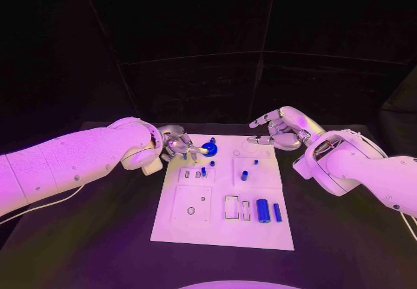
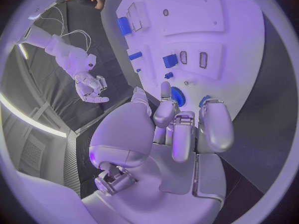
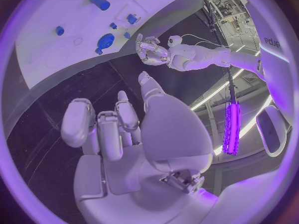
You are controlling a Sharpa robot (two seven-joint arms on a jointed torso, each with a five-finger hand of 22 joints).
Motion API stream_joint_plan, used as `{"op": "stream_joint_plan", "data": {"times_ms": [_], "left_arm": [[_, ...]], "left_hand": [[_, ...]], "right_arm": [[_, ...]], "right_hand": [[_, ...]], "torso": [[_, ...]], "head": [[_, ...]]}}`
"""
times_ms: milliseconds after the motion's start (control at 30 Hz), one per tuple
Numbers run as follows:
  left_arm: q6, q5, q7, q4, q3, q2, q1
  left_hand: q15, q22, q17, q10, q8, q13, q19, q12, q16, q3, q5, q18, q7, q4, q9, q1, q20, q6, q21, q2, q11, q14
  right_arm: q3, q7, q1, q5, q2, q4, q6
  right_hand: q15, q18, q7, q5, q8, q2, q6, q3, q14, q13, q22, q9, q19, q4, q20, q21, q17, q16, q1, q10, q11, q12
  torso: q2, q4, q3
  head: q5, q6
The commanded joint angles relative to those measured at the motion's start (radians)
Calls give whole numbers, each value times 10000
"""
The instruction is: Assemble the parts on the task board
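The white task board point(image 1: 222, 232) lies in the middle of the black table point(image 1: 348, 241). The left hand point(image 1: 178, 144) is at the board's upper left corner, fingers bent, touching a round blue part point(image 1: 210, 149); I cannot tell if it grips it. The right hand point(image 1: 279, 129) hangs past the upper right corner, fingers apart, holding nothing.

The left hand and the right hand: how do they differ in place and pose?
The left hand is at the task board's far left corner, its fingers at the round blue part. The right hand is held off the board's far right corner, holding nothing, fingers apart. Both are silver.
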Motion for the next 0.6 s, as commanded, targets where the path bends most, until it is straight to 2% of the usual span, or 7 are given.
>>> {"op": "stream_joint_plan", "data": {"times_ms": [33,300,433,600], "left_arm": [[924,-1028,-1171,-140,5,230,113],[1291,-1289,-1405,-493,-77,851,256],[1638,-1483,-1458,-696,-94,1059,293],[1940,-1666,-1502,-940,-140,1319,324]], "left_hand": [[-113,222,2627,35,266,138,143,124,29,-134,-72,-217,-17,-3,275,-30,1,-167,131,85,-88,1039],[-152,601,2627,156,755,413,290,350,29,-373,-64,-281,-89,2,783,-120,-59,-327,333,184,-164,1039],[-158,648,2627,166,825,445,305,373,29,-414,-64,-289,-95,0,871,-142,-67,-382,357,220,-170,1039],[-161,684,2627,169,891,461,315,386,29,-408,-61,-296,-100,-31,956,-77,-71,-433,374,284,-174,1039]], "right_arm": [[9,-275,31,264,43,-47,164],[10,-475,41,267,122,-139,212],[10,-519,43,267,149,-165,225],[10,-579,44,267,191,-199,227]], "right_hand": [[-94,-88,22,39,59,-24,63,-79,687,-3,-24,-5,-55,23,11,-67,888,-68,-58,13,-67,18],[-100,-83,13,84,75,-20,84,-107,680,-9,-51,-5,-66,27,6,-81,857,-83,-51,17,-76,16],[-103,-79,9,112,82,-13,94,-119,678,-9,-71,-5,-75,29,3,-90,851,-87,-45,21,-80,16],[-111,-75,1,180,94,6,107,-144,673,-21,-96,-7,-84,36,-4,-104,825,-101,-32,21,-87,7]], "torso": [[-53,-4,28],[-29,2,15],[-27,17,5],[-23,8,4]], "head": [[11,-27],[2,-55],[-40,-88],[8,-138]]}}
